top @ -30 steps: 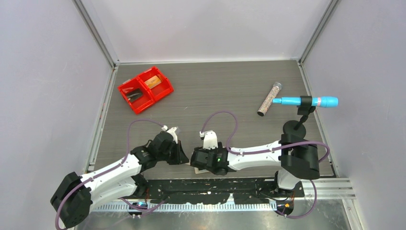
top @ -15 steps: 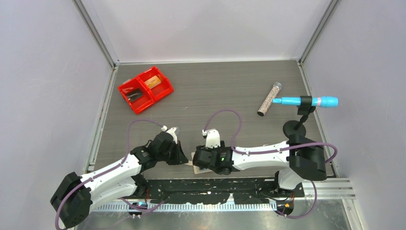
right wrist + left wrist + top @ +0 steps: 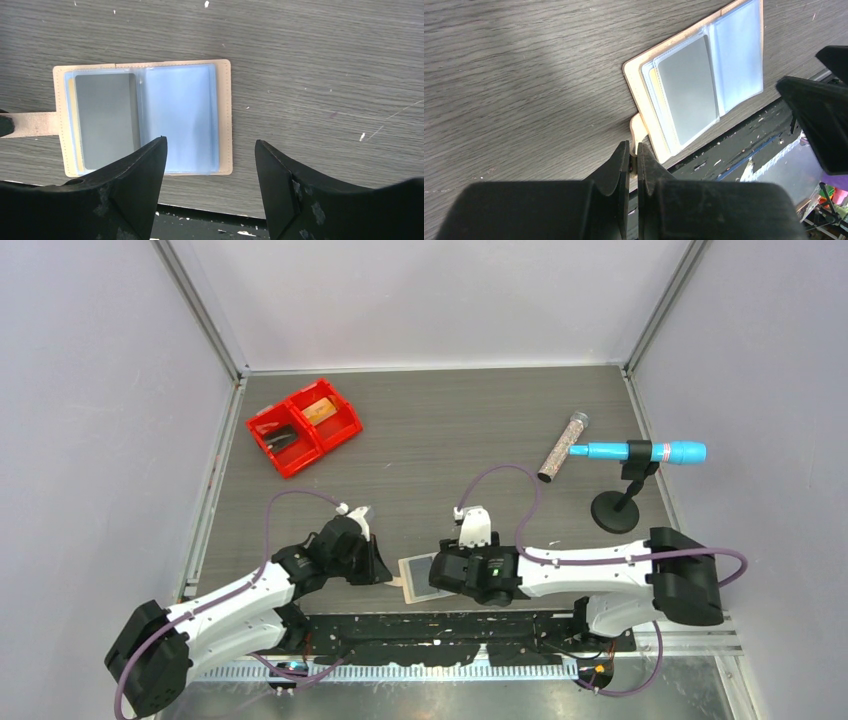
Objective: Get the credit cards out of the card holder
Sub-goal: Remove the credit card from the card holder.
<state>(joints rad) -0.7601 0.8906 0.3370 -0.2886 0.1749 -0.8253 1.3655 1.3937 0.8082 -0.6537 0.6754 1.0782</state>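
The tan leather-like folding card holder (image 3: 416,577) lies spread open and flat on the grey wood-grain worktop (image 3: 450,430), at the lower centre of the top view by the near edge. A second ago the right arm's wrist hid it; that arm has since drawn back toward the right of the frame, so the holder now shows. The right gripper (image 3: 210,141) hangs over the holder's blue-grey clear sleeve (image 3: 180,117), fingers apart with nothing clamped. The left gripper (image 3: 633,147) has not moved, its fingers together and pinched on the holder's little snap tab (image 3: 32,124). A dark grey credit card (image 3: 105,120) sits in the other sleeve, a yellow edge (image 3: 71,115) showing behind it
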